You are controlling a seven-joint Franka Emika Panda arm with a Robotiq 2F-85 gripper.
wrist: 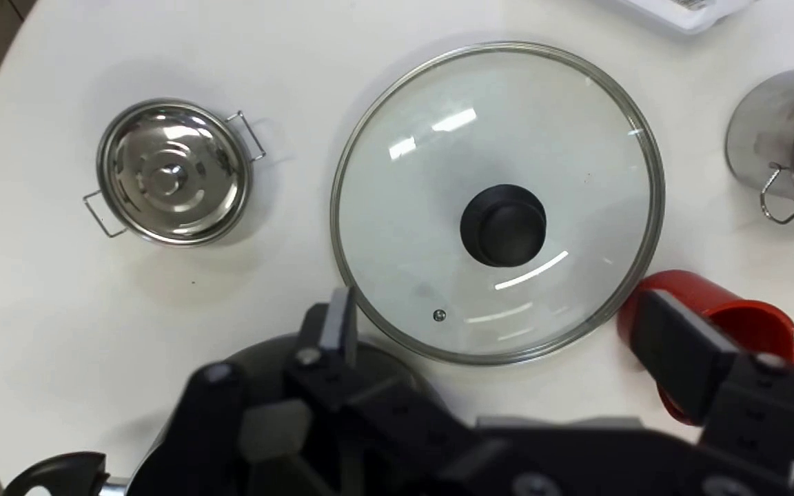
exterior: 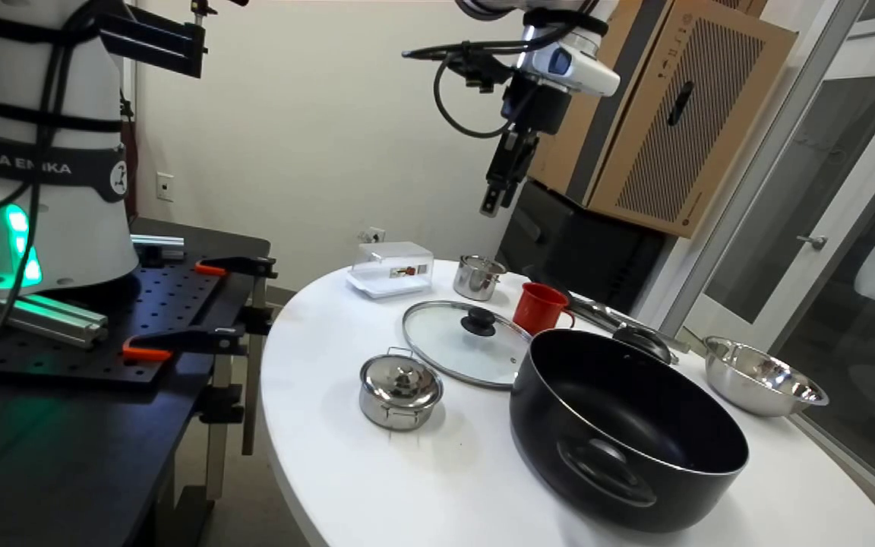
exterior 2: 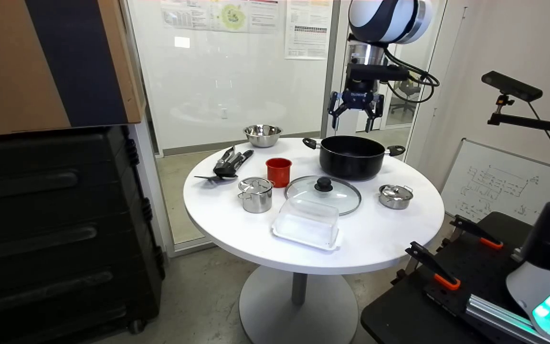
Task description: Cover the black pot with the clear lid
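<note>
The black pot point(exterior: 551, 448) stands uncovered on the white table; it also shows in an exterior view point(exterior 2: 351, 162). In the wrist view the pot point(wrist: 386, 361) is mostly hidden behind my gripper. The clear lid point(exterior: 445, 346) lies flat beside the pot, black knob point(wrist: 504, 225) up. The lid also shows whole in an exterior view point(exterior 2: 344, 197) and the wrist view point(wrist: 404, 207). My gripper point(exterior 2: 352, 126) is open and empty, pointing down high above the table; it also shows in an exterior view point(exterior: 497, 199). In the wrist view the lid's lower part lies between the fingertips point(wrist: 500, 310).
A red mug point(exterior 2: 279, 173) stands close by the lid's rim. A small lidded steel pot point(exterior: 399, 399) and a taller steel pot point(exterior 2: 257, 198) flank the lid. A clear box point(exterior 2: 306, 227), black utensils point(exterior 2: 231, 165) and a steel bowl point(exterior 2: 262, 137) also stand on the table.
</note>
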